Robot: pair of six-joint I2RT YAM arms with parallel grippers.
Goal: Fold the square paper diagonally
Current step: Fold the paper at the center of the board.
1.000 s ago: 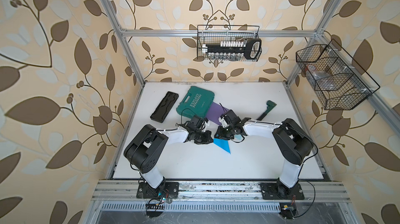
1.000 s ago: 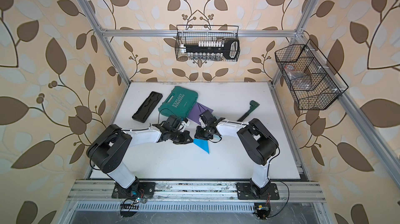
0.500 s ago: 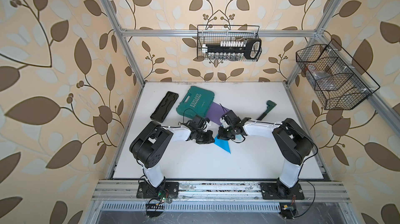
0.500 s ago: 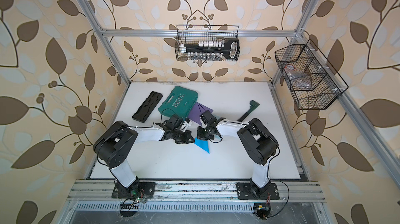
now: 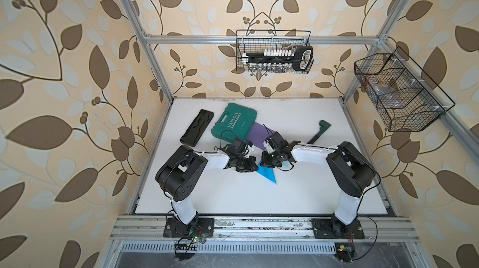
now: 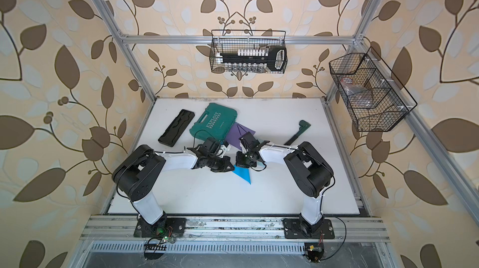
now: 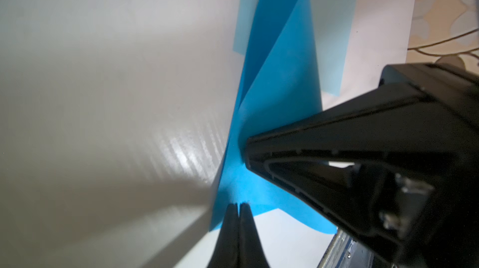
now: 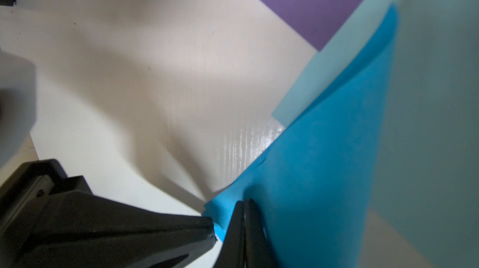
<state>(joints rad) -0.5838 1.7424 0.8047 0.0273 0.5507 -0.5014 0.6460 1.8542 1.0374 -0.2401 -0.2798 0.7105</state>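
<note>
At the bottom of both top views the two arms stand on a metal rail [image 5: 259, 224] along the near edge of the white bench [image 5: 233, 196]. In the middle of the frame lies the blue paper [image 5: 268, 176], doubled over into a triangle that points toward the lower edge. The wrist views show its fold as a loose curl, not creased flat. The left hand [image 5: 255, 168] and the right hand [image 5: 264, 163] meet at the triangle's upper left corner. Each has its jaws pressed fully together, with the tips down on the paper's face and nothing gripped between them. Under the paper lies a pale blue sheet [image 7: 334, 33], and just beyond it a purple sheet [image 5: 259, 134]. Farther up are a green case [image 5: 234, 122], a black tray [image 5: 197, 130] to its left and a green-handled tool [image 5: 320, 132] to the right. A wire basket [image 5: 274, 51] hangs on the back wall, and a second basket [image 5: 404, 93] hangs at the upper right.
</note>
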